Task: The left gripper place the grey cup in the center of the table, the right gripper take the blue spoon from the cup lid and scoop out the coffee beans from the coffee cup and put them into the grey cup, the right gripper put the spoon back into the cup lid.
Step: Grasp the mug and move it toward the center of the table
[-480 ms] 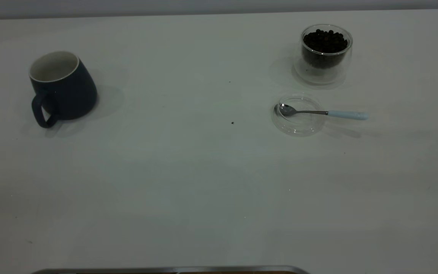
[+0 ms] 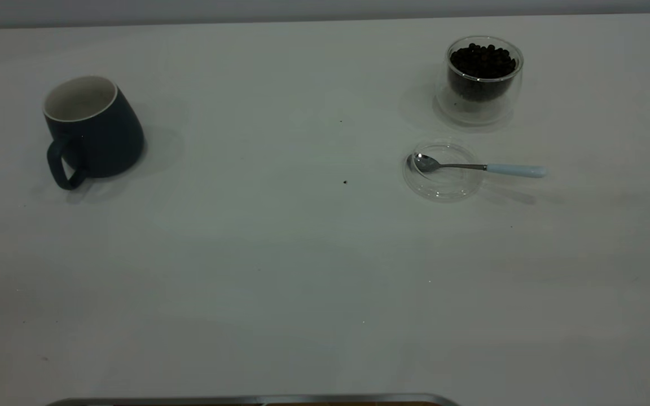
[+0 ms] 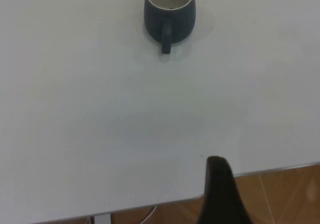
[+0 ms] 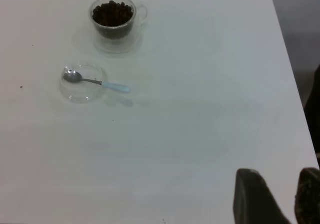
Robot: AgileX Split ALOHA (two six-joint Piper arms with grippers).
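1. The left gripper (image 3: 220, 191) is seen low at the near edge of the counter (image 2: 280, 270). Only one dark part of it shows, so it cannot be told if it is open or closed. Nothing is seen held by it.
2. The grey cup (image 2: 92, 129) is stood upright far ahead of the left gripper, well apart from it. Its handle is turned toward the gripper, which probably makes it easy to grab from that side. The cup is off to one side, so it has not yet been put in the middle.
3. The right gripper (image 4: 282, 201) is seen near the counter's edge. Its fingers (image 4: 252, 199) are spread apart, and nothing is pinched between them.
4. The blue spoon (image 2: 474, 167) is found far ahead of these fingers. Its shiny bowl is laid inside the cup lid (image 2: 442, 190). Its pale handle is stuck out over the rim, partly toward the fingers. It is likely laid this way so the handle can be pinched without the lid being touched.
5. The coffee cup (image 2: 483, 107) is stood farther off, just past the lid and not touching it. It is filled with coffee beans (image 2: 482, 61), so only a short trip is needed for scooping.
6. No step looks started. The grey cup should be moved first.
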